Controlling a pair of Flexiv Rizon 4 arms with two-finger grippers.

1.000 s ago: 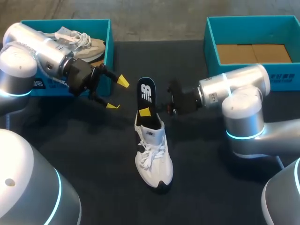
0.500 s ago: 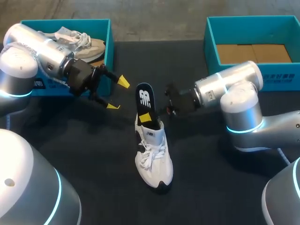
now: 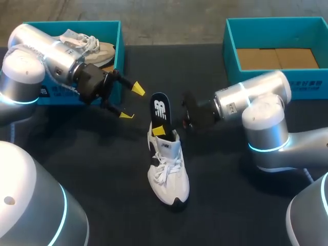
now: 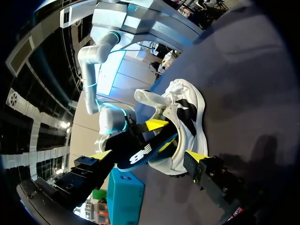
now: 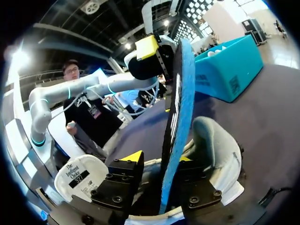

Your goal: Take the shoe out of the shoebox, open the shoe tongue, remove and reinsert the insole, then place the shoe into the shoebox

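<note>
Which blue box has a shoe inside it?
The shoebox on the robot's left: a beige shoe lies inside it. The right shoebox holds only brown cardboard.

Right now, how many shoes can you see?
2. A white shoe stands mid-table, insole sticking out; a second shoe lies in the left box. Its walls may hide more.

White shoe [image 3: 167, 171], black trim, rests on sole, laces loose. Black insole [image 3: 160, 110] stands upright, half out of opening. Teal shoebox [image 3: 230, 51] open, well apart.
</note>
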